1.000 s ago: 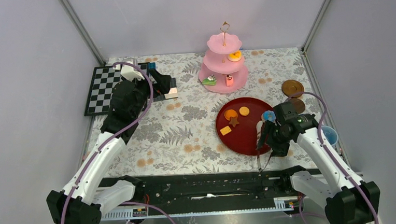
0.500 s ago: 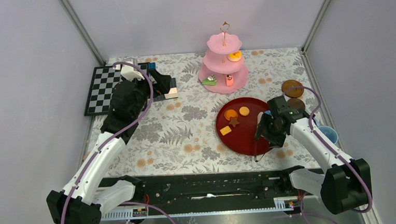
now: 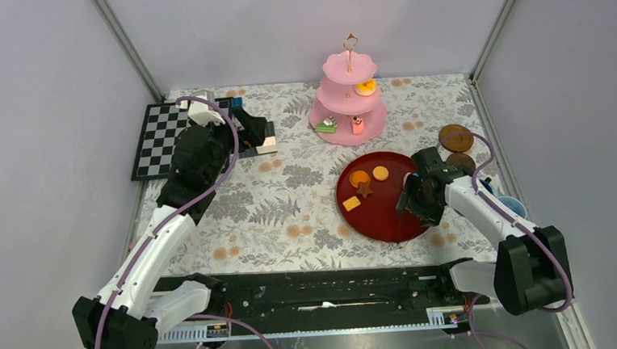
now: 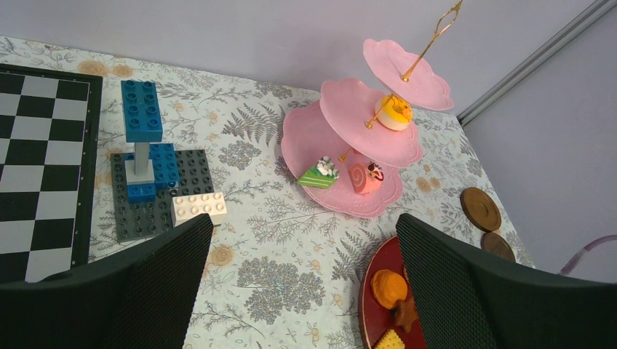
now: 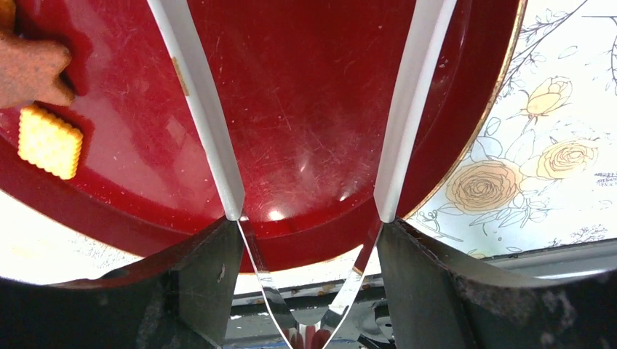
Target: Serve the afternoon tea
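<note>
The pink three-tier stand (image 3: 348, 99) at the back carries a green cake piece (image 3: 326, 126), a pink roll (image 3: 357, 125) and a yellow sweet (image 3: 365, 87). An orange donut (image 3: 360, 178), a round biscuit (image 3: 380, 172), a star (image 3: 364, 190) and a square biscuit (image 3: 351, 203) lie on the dark red tray (image 3: 376, 215). Over the tray's right side, my right gripper (image 5: 309, 222) is part open around the white tongs (image 5: 204, 109), whose arms spread above bare tray; their tips are out of view. My left gripper (image 4: 302, 218) hangs open near the toy bricks.
Two brown saucers (image 3: 455, 137) (image 3: 462, 163) lie right of the tray, and a blue cup (image 3: 512, 208) stands by the right wall. A chessboard (image 3: 157, 135) and a stack of toy bricks (image 4: 149, 167) fill the back left.
My right arm has drawn in over the tray's right side with the tongs, away from the table's near edge. The left arm has not moved.
</note>
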Available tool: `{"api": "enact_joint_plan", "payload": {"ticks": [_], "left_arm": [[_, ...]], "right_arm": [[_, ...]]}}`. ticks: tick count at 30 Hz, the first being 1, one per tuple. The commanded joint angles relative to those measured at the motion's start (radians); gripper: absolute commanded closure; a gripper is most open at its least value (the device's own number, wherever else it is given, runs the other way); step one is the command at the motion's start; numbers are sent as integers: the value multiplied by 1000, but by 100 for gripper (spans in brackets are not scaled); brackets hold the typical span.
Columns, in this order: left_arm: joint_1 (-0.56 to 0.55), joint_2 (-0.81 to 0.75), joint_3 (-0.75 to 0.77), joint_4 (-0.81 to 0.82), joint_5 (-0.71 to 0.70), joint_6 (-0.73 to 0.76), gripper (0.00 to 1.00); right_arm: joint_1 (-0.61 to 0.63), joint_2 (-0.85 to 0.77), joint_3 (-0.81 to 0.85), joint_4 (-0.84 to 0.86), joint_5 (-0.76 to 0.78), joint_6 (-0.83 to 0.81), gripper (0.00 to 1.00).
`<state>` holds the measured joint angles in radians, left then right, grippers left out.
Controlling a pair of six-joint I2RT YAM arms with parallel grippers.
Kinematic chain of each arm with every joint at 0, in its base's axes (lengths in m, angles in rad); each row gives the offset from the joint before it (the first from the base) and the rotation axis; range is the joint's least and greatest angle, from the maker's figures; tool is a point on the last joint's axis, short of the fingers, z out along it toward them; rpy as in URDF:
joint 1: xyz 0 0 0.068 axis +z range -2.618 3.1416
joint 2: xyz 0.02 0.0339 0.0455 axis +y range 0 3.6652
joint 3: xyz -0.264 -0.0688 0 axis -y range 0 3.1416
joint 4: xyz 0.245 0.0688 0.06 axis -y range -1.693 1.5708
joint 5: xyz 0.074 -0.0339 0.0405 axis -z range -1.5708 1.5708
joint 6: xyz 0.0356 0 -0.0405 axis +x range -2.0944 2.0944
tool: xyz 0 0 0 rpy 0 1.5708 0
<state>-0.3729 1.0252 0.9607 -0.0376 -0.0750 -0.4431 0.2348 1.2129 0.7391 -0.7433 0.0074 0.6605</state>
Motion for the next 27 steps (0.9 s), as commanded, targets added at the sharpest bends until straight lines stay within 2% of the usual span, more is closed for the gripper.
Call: {"api": "enact_joint_plan", "payload": {"ticks": [1,18,27], "left_arm": [[-1,-10,44,21,-3,5,1],[-1,-10,45,16,-24,14,1],[2,-16,44,18,-26,15,1]], "right_arm": [[-3,42,18,38,48,-14,28],[-15,251,129,46,65,-105,31],[-15,331,170,32,118,-151,29]]}}
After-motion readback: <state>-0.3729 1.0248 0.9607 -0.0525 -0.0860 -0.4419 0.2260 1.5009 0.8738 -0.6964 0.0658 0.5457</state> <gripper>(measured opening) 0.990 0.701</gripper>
